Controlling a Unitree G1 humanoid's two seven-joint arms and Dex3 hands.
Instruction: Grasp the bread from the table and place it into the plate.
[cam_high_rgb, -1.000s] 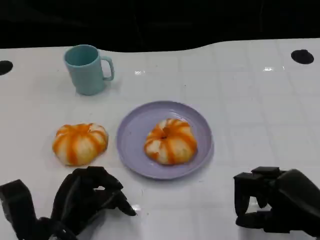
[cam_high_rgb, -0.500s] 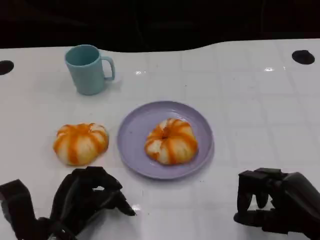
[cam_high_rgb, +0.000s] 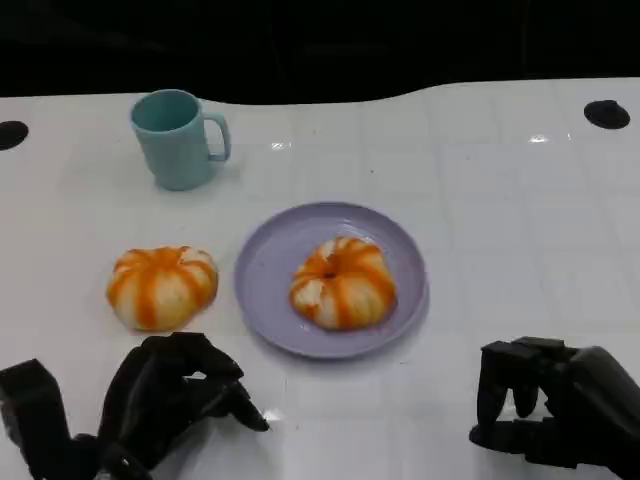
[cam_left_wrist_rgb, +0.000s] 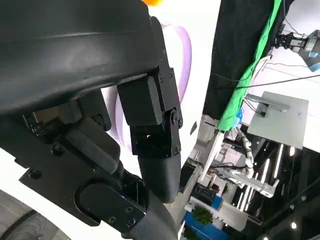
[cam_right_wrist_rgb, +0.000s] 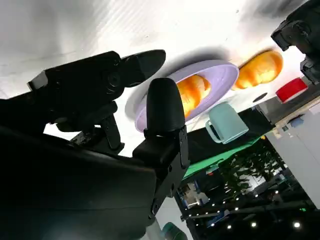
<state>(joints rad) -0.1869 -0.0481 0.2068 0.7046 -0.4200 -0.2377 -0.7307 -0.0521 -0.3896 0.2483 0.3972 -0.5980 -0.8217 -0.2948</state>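
One orange-striped bread (cam_high_rgb: 342, 283) lies in the lilac plate (cam_high_rgb: 270, 262) at the table's middle. A second, matching bread (cam_high_rgb: 161, 286) sits on the table just left of the plate. My left hand (cam_high_rgb: 170, 400) hovers near the front edge, below that second bread, its fingers loosely bent and holding nothing. My right hand (cam_high_rgb: 545, 400) rests at the front right, apart from the plate, fingers bent downward and empty. The right wrist view shows the plate (cam_right_wrist_rgb: 222, 75), the bread in it (cam_right_wrist_rgb: 195, 90) and the other bread (cam_right_wrist_rgb: 260, 67) beyond my right hand (cam_right_wrist_rgb: 150, 100).
A teal mug (cam_high_rgb: 178, 138) stands at the back left, its handle to the right. Black round holes mark the table at the far left (cam_high_rgb: 8, 133) and far right (cam_high_rgb: 607, 113). The table's far edge borders a dark backdrop.
My right hand has turned a little in place. The breads, plate, mug and left hand have stayed put.
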